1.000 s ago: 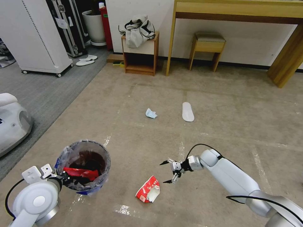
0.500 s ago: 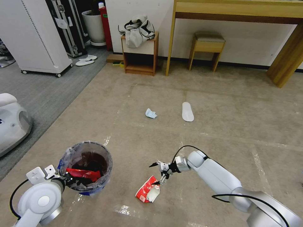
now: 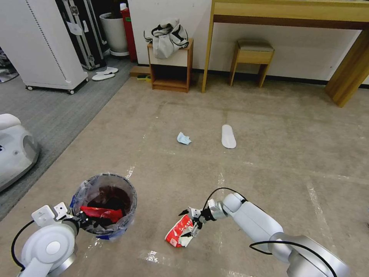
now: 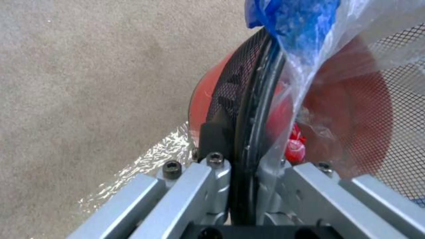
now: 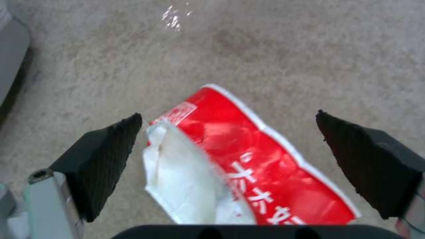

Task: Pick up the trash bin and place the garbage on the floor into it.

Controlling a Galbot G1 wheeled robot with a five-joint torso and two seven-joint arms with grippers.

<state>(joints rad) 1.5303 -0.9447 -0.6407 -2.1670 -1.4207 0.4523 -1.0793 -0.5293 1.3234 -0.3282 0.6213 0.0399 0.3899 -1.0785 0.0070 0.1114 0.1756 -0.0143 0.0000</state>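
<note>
step: grabbing the red-and-white carton (image 3: 180,231) off the floor (image 3: 269,146) so it can go in the bin.

how to do it well: I'd guess the trick is to drop straight down and pinch across the crumpled white end where it sticks up. The flat red side looks slippery, and pads could just scrape carpet.

right gripper (image 3: 190,223): spread wide, 1 black pad on each side of the carton in the right wrist view (image 5: 248,162), nothing held yet.

right arm pose: reaching forward and down across the robot's front, low over the carpet, wrist tipped down at the carton.

left gripper (image 3: 78,220): clamped on the rim of the trash bin (image 3: 104,206), rim wedged between the fingers (image 4: 212,169).

left arm pose: tucked near the robot's left side, bin upright, mouth open.

bin contents: 1 red wrapper (image 3: 99,211) in there.

other litter: blue face mask (image 3: 183,138) and white slipper (image 3: 228,135) lie well apart from the carton, farther out on the floor.
</note>
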